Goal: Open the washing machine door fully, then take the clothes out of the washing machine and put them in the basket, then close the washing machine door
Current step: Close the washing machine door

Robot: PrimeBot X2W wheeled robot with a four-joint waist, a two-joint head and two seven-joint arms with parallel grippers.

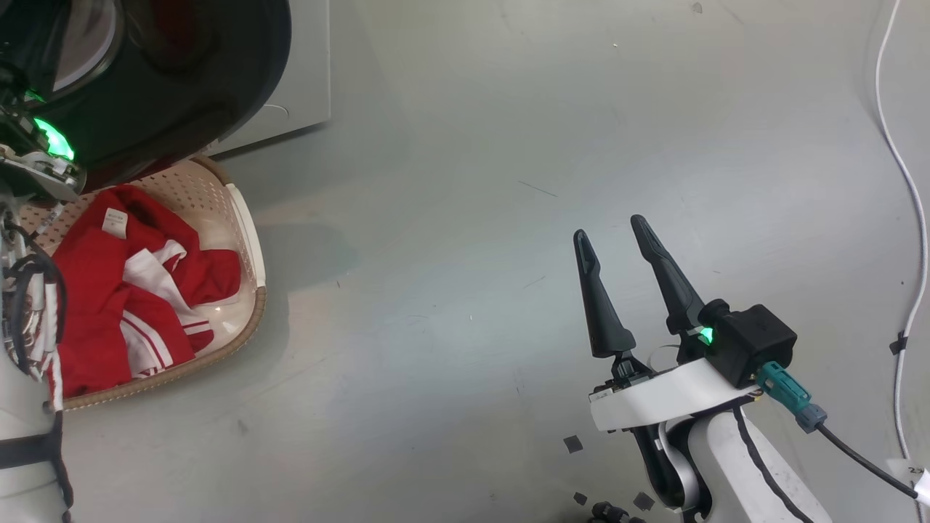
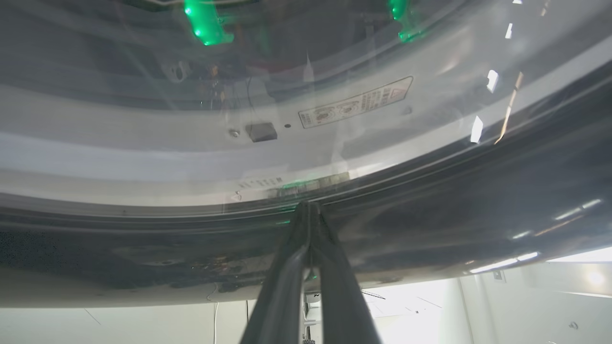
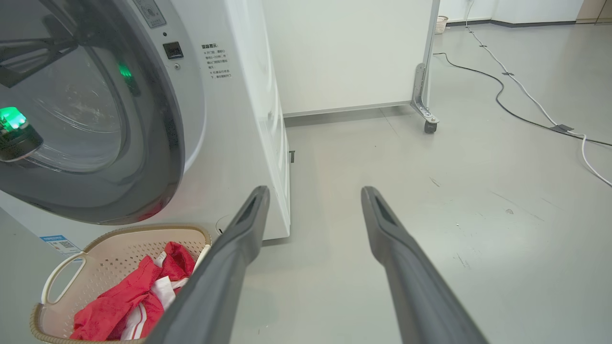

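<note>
Now, clothes (image 1: 94,305) in the basket (image 1: 245,225)

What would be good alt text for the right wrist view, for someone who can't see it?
The right tool, fingers spread open, points over grey floor beside a white washing machine with a black-rimmed glass door. At lower left, red and white clothes lie in a cream basket before the machine.

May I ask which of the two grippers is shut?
The left gripper: its fingers meet at the black rim of the washing machine door, while the right gripper is open above the floor.
</note>
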